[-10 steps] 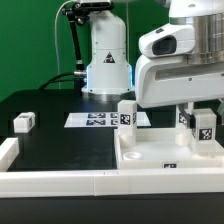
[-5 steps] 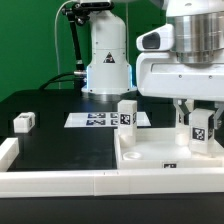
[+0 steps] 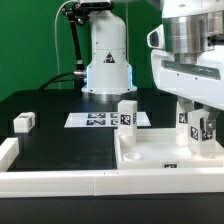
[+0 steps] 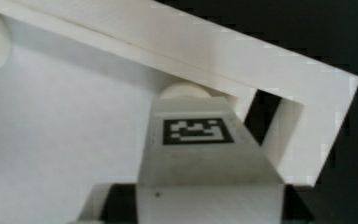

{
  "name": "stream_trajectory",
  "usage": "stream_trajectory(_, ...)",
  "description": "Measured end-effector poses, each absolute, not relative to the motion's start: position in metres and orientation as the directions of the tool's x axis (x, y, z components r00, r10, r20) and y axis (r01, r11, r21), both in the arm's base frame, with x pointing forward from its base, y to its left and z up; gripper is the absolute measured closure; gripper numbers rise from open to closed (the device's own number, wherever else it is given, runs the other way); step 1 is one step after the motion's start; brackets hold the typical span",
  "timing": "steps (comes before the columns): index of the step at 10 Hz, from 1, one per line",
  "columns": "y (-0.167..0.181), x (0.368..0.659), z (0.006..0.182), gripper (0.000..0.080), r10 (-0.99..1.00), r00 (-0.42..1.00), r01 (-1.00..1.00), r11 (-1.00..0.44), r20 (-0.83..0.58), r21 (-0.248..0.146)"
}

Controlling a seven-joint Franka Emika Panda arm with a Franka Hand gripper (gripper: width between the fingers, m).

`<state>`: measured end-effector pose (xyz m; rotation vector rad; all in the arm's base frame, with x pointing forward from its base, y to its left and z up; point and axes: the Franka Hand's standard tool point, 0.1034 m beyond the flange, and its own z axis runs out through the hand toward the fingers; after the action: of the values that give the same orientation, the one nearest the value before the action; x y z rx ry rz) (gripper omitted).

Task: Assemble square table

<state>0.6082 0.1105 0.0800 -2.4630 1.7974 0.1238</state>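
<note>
The square tabletop (image 3: 150, 155) is a white slab with a raised rim, lying at the exterior view's lower right. One tagged white leg (image 3: 127, 113) stands upright at its far left corner. My gripper (image 3: 203, 118) is shut on a second tagged leg (image 3: 204, 129) and holds it upright at the slab's near right corner. In the wrist view this leg (image 4: 197, 150) sits between my dark fingers (image 4: 115, 205), with the slab's rim (image 4: 211, 50) behind it. A third leg (image 3: 23, 122) lies on the black table at the left. The fourth leg stands upright beside the held leg.
The marker board (image 3: 95, 119) lies flat behind the slab. White border rails run along the front (image 3: 60, 182) and the left edge (image 3: 8, 150). The arm's white base (image 3: 107, 60) stands at the back centre.
My hand has turned in place over the held leg. The leg stays at the slab's near right corner, a touch lower. The other parts have not moved.
</note>
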Motion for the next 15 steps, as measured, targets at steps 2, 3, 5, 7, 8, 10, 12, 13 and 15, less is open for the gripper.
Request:
stream_trajectory(2, 0.1106, 0.6081, 0.0797, 0.0508, -0.955, 0.272, -0.962, -0.272, -0.121, -0.021)
stream_trajectory(3, 0.1108, 0.6080, 0.0796, 0.0344, -0.947, 0.300, -0.954, -0.299, -0.119, -0.024)
stream_trajectory(5, 0.1131, 0.6087, 0.0805, 0.0170, -0.908, 0.403, -0.915, -0.401, -0.114, -0.038)
stream_trajectory(7, 0.1121, 0.6103, 0.0811, 0.0154, -0.772, 0.628, -0.778, -0.624, -0.096, -0.071)
stream_trajectory(8, 0.1110, 0.6110, 0.0810, 0.0151, -0.674, 0.735, -0.679, -0.730, -0.082, -0.086)
stream_trajectory(10, 0.1155, 0.6103, 0.0808, 0.0150, -0.533, 0.843, -0.538, -0.838, -0.066, -0.096)
stream_trajectory(12, 0.1149, 0.6127, 0.0808, 0.0150, -0.344, 0.937, -0.348, -0.933, -0.055, -0.091)
stream_trajectory(13, 0.1143, 0.6146, 0.0795, 0.0150, -0.228, 0.972, -0.232, -0.968, -0.055, -0.092)
stream_trajectory(15, 0.1148, 0.6141, 0.0789, 0.0150, -0.068, 0.997, -0.072, -0.993, -0.046, -0.089)
